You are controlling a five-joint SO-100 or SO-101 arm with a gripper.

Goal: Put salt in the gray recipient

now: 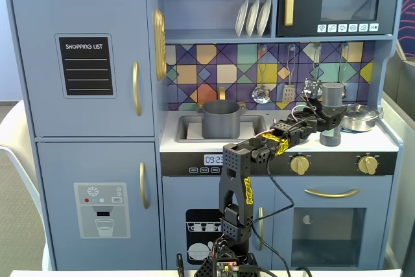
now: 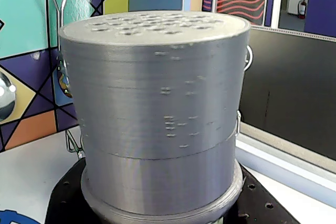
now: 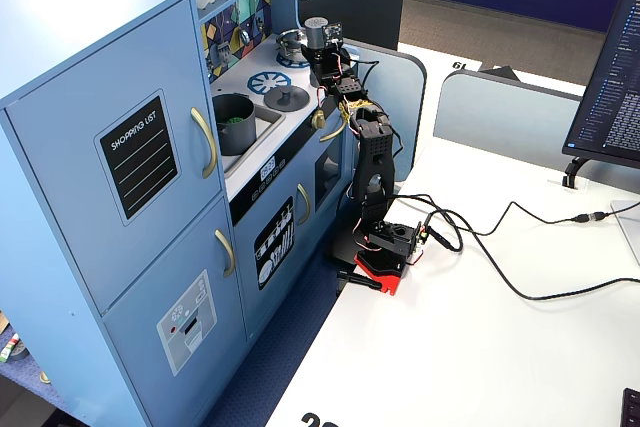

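Observation:
The salt shaker (image 2: pixel 157 108), a gray cylinder with a perforated top, fills the wrist view; its label does not show. My gripper (image 2: pixel 163 205) is shut on its lower part, with black jaws on both sides. In both fixed views the shaker (image 1: pixel 333 94) (image 3: pixel 317 31) stands upright in the gripper (image 1: pixel 326 113) (image 3: pixel 324 53) above the stove's right side. The gray recipient (image 1: pixel 222 119) (image 3: pixel 233 119), a matte gray pot, sits in the sink to the left of the gripper in a fixed view, well apart from it.
A flat gray lid with a knob (image 1: pixel 331 137) lies on the stovetop just below the gripper. A shiny steel pan (image 1: pixel 360 118) stands to its right. Utensils (image 1: pixel 262 92) hang on the tiled back wall. The faucet (image 1: pixel 222 93) rises behind the pot.

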